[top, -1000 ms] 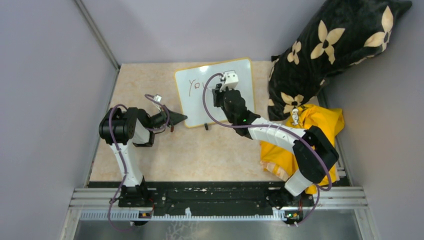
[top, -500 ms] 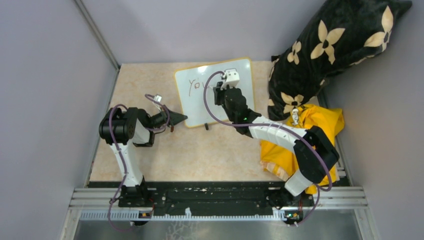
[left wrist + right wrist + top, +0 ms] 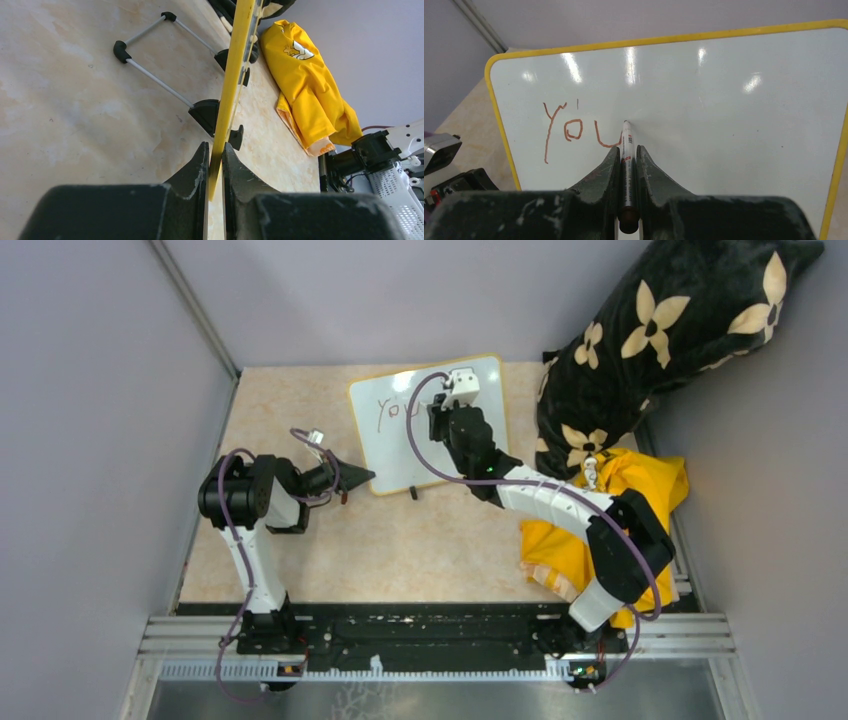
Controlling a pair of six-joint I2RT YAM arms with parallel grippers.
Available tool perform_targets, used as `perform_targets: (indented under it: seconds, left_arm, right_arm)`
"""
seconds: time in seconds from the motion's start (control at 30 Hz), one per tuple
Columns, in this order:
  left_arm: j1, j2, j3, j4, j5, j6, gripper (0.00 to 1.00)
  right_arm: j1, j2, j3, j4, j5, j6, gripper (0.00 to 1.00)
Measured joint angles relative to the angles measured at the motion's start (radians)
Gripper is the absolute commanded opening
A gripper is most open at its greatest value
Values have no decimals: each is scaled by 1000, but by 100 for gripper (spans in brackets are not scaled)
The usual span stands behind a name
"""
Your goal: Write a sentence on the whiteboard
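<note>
Right gripper (image 3: pixel 627 149): clenched around a marker (image 3: pixel 625 131), tip pressed to the whiteboard (image 3: pixel 734 100) at the 3 o'clock end of the "u". Left gripper (image 3: pixel 214 146): pinched on the yellow frame at the board's 7 o'clock corner, steadying it. Stands propped on its black feet (image 3: pixel 207 114) toward 12 o'clock on the desk (image 3: pixel 75 100), face turned to the arms. Shows only "You" of the sentence (image 3: pixel 573 132) as yet, with most of the writing probably still to do. Finish the upstroke of the "u" with light, even pressure, then lift straight off the glossy surface to avoid a trailing tail. Shift toward 3 o'clock for a clear word gap before touching down again. Match letter height to the "Y" and hold the baseline level. Watch the room left before the frame at 3 o'clock; drop toward 6 o'clock for a second line if needed. Hold the left pinch firm to stop the board tipping or sliding toward 12 o'clock under pen pressure. Avoid dragging anything across fresh ink.
</note>
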Motion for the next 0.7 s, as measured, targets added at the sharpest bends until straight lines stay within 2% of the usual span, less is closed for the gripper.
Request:
perform_targets:
  seconds: [0.53, 0.7]
  left_arm:
    - [-2, 0, 0, 0, 0, 0, 0]
    - [-2, 0, 0, 0, 5, 4, 0]
  right_arm:
    - [-2, 6, 27, -6, -1, -2, 0]
    - [-3, -88, -57, -16, 2, 18, 0]
